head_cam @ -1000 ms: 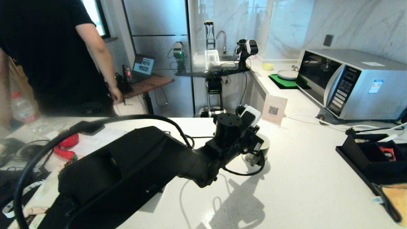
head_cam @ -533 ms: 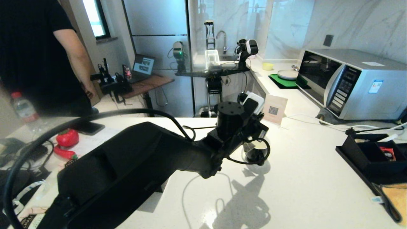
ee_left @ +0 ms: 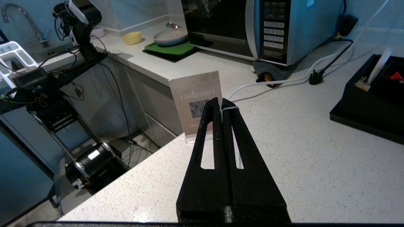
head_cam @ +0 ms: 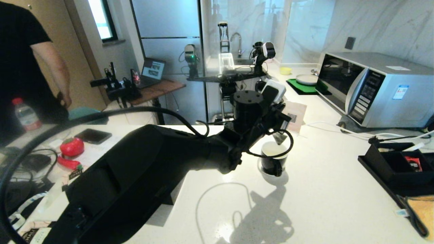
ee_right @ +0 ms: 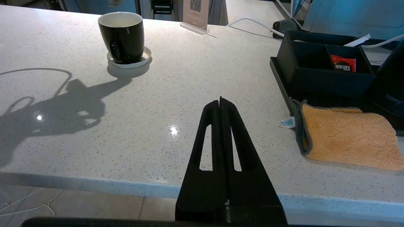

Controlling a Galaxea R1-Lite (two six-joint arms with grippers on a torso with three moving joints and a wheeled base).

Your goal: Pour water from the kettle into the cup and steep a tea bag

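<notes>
My left gripper [ee_left: 221,101] is shut on the thin white string [ee_left: 229,108] of the tea bag. The grey-brown tea bag [head_cam: 279,137] hangs from it just above the rim of the cup [head_cam: 273,159], clear of the opening. The glossy black cup [ee_right: 121,36] has a white inside and stands on its small white saucer [ee_right: 129,63]. I cannot make out water in it. The black kettle [ee_right: 389,78] shows at the edge of the right wrist view, beside the black tray. My right gripper [ee_right: 220,100] is shut and empty, parked at the counter's near edge.
A black compartment tray [head_cam: 390,162] with a red sachet sits at the right, an orange cloth [ee_right: 347,138] in front of it. A WiFi sign [ee_left: 195,107] stands behind the cup, a microwave [head_cam: 373,88] further back. Cables and red peppers [head_cam: 72,146] lie left; a person [head_cam: 20,67] stands there.
My left gripper has risen, lifting the tea bag from low down at the cup to above its rim. The person has stepped away to the left. The right arm has not moved.
</notes>
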